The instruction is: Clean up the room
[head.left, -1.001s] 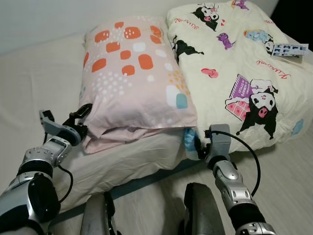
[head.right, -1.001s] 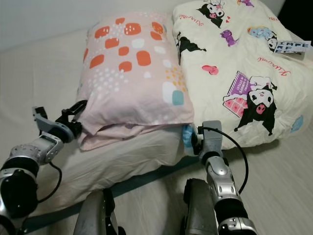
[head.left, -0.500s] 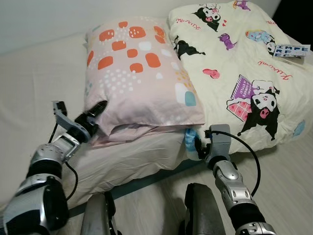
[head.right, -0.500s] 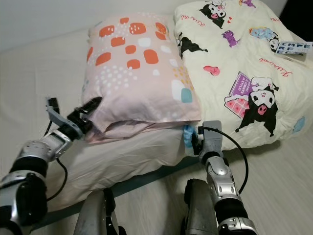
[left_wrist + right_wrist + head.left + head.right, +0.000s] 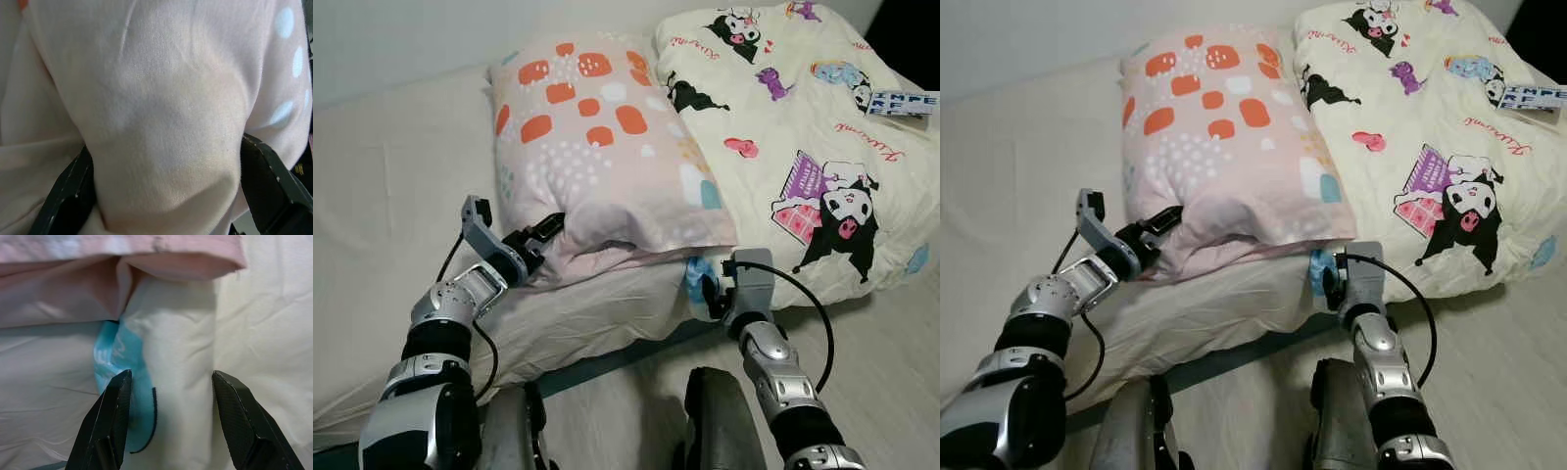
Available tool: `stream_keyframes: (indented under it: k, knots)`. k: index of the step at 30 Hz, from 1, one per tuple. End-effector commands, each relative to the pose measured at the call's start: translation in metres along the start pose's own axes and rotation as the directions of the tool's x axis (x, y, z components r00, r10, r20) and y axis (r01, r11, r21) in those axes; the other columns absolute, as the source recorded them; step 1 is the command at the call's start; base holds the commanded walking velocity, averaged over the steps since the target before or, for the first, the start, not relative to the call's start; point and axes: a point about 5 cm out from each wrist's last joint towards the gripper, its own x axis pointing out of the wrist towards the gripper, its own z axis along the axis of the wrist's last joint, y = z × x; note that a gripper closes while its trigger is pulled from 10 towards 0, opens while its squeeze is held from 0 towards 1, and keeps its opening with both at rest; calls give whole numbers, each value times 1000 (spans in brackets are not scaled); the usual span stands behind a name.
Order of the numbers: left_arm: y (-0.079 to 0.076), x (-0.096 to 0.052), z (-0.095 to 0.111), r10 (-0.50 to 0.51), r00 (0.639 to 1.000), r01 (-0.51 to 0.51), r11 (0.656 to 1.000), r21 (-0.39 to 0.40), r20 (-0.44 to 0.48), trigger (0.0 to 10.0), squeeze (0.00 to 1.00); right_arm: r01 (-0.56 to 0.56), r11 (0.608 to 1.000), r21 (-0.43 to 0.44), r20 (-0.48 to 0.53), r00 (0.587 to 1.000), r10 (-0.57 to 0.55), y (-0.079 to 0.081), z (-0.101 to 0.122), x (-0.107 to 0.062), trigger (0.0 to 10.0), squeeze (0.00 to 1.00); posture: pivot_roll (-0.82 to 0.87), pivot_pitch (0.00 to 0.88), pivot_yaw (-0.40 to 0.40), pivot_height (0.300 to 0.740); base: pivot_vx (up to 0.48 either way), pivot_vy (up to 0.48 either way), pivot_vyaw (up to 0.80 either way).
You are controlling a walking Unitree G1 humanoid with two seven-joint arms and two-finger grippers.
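Bedroom, pale bed (image 5: 382,196): your pillow (image 5: 597,147) lies at its near edge, touching the cartoon quilt (image 5: 803,127) on its right. Your left gripper (image 5: 536,235) is clamped on the pillow's near left corner, so you've got it in hand but not yet placed. Your right gripper (image 5: 168,421) rests spread wide over a blue scrap (image 5: 120,382) under the quilt's edge, holding nothing. Most tidying looks left.
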Motion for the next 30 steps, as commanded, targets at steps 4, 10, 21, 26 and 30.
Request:
stream_keyframes:
  k: [4, 10, 21, 26, 30]
  knots:
    - [3, 1, -26, 34, 993, -35, 999, -11, -114, 8431, 0, -7, 1000, 1, -50, 999, 7, 3, -13, -4, 10000, 0, 38, 294, 18, 552, 0, 0, 0]
    - [5, -1, -33, 95, 989, -88, 994, 63, -113, 0, 0, -8, 1000, 2, -50, 999, 9, 4, -12, -3, 10000, 0, 37, 291, 17, 552, 0, 0, 0]
    - [5, -4, -32, 157, 986, -156, 988, 22, -52, 0, 0, -8, 1000, 2, -49, 999, 9, 4, -12, -3, 10000, 0, 38, 281, 20, 552, 0, 0, 0]
    - [2, -5, -32, 114, 991, -112, 993, 37, -64, 0, 0, -8, 1000, 4, -47, 999, 8, 4, -12, -3, 10000, 0, 35, 274, 20, 552, 0, 0, 0]
    - [-8, -15, -26, -28, 993, 40, 994, 98, -118, 0, 0, -15, 1000, 20, -29, 999, 16, 5, -7, -1, 10000, 0, 35, 266, 18, 552, 0, 0, 0]
